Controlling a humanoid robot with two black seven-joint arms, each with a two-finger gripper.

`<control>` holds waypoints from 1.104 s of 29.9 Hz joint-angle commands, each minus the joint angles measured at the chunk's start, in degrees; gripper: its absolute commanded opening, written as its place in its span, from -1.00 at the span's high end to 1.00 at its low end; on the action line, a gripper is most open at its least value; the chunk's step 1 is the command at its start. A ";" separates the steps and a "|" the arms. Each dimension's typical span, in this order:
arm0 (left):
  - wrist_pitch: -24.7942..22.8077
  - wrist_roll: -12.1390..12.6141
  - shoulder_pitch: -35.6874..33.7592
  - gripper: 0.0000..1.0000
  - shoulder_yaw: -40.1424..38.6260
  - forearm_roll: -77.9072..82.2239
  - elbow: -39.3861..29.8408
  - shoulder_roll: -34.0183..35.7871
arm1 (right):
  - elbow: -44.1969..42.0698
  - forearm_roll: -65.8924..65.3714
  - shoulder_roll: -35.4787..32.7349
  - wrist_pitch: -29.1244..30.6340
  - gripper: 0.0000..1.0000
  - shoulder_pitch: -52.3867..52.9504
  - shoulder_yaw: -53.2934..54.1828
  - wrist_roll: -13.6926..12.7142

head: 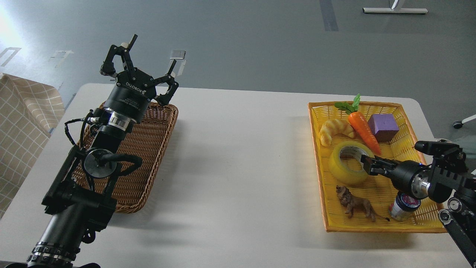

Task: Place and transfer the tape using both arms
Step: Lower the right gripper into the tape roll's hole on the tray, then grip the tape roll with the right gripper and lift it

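The tape [347, 168], a wide yellow translucent roll with a grey-white core, lies flat in the yellow basket [372, 226] on the right. My right gripper [366, 163] comes in from the right and its dark fingertips [369, 160] sit at the roll's right rim. Its fingers cannot be told apart, so I cannot tell whether it grips the roll. My left gripper [151, 56] is open and empty, raised above the far end of the brown wicker basket [148, 156] on the left.
The yellow basket also holds a croissant toy [334, 131], a carrot [362, 128], a purple block [383, 127], a lion figure [355, 204] and a small jar [403, 209]. A white table [241, 167] spans between the baskets. A checked cloth [22, 123] is at the far left.
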 commanded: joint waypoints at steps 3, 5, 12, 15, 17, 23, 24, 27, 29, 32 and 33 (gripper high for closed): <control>0.00 -0.01 -0.01 -0.96 0.00 -0.01 0.01 -0.04 | 0.64 -0.01 -0.95 0.03 0.50 0.24 -1.92 -0.01; 0.00 -0.01 -0.01 -0.96 0.00 -0.01 0.01 -0.04 | 0.64 -0.01 -0.95 0.03 0.51 0.33 -1.83 -0.01; 0.00 -0.01 -0.01 -0.96 -0.08 -0.01 0.01 0.05 | 1.17 -0.01 -0.95 0.03 0.74 0.42 -1.83 0.08; 0.00 0.08 -0.01 -0.96 -0.08 -0.01 0.10 -0.04 | 1.52 -0.01 -0.95 0.03 0.77 0.51 -1.75 0.25; 0.00 -0.01 -0.01 -0.96 0.00 -0.01 0.19 0.05 | 2.31 -0.01 -0.95 0.03 0.81 0.42 -1.83 0.61; 0.00 0.08 -0.01 -0.96 0.00 -0.01 0.45 -0.04 | 7.22 -0.01 -3.85 0.03 0.84 0.16 -1.13 1.83; 0.00 0.08 0.08 -0.96 0.00 -0.01 0.45 -0.04 | 8.80 -0.01 -4.90 0.03 0.84 0.24 -0.87 2.53; 0.00 -0.01 0.08 -0.96 0.09 0.08 0.45 -0.04 | 11.79 -0.01 -6.66 0.03 0.86 0.85 0.97 2.98; 0.00 0.08 -0.01 -0.96 0.09 0.08 0.45 -0.04 | 12.94 -0.01 -8.06 0.03 0.86 4.43 0.98 2.98; 0.00 0.16 -0.36 -0.96 0.70 0.69 0.45 -0.21 | 12.42 -0.01 -9.48 0.03 0.86 9.29 0.63 2.98; 0.00 0.86 -0.71 -0.96 1.14 0.95 0.45 -0.04 | 12.16 -0.01 -9.65 0.03 0.86 10.43 0.63 2.98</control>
